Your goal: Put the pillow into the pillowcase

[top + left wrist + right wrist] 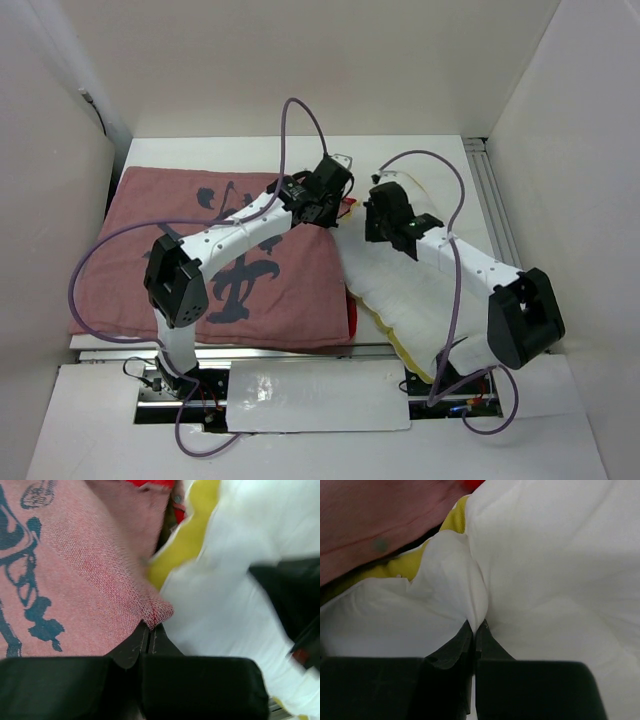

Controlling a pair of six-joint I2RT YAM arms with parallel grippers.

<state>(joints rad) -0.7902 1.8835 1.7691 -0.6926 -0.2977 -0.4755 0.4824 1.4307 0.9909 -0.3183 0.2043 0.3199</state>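
The pillow (395,285) lies slanted on the right half of the surface (200,150). Its near end reaches toward the right arm's base and its far end is pushed up against the open side of the pillowcase (140,230). The pillowcase lies flat on the left, pink calligraphy face up, with a sliver of its red face (354,312) showing along the right edge. The pillow looks light and puffy and wrinkles wherever it is touched, so a pinch gathers only the outer cloth, not the stuffing. I'd judge that a hold near a corner or along the yellow piping (452,525), where the seam adds some firmness, would steer it best. The right pincer (476,625) is closed tight on a raised fold of the white cloth, close to that seam. The left pincer (151,626) is likewise closed, with a nub of pink hem squeezed between its tips right beside the pillow. The pillowcase cloth looks thin and limp, so its mouth will likely sag shut unless the hem is lifted. As far as I can see, the pillow is not inside yet.
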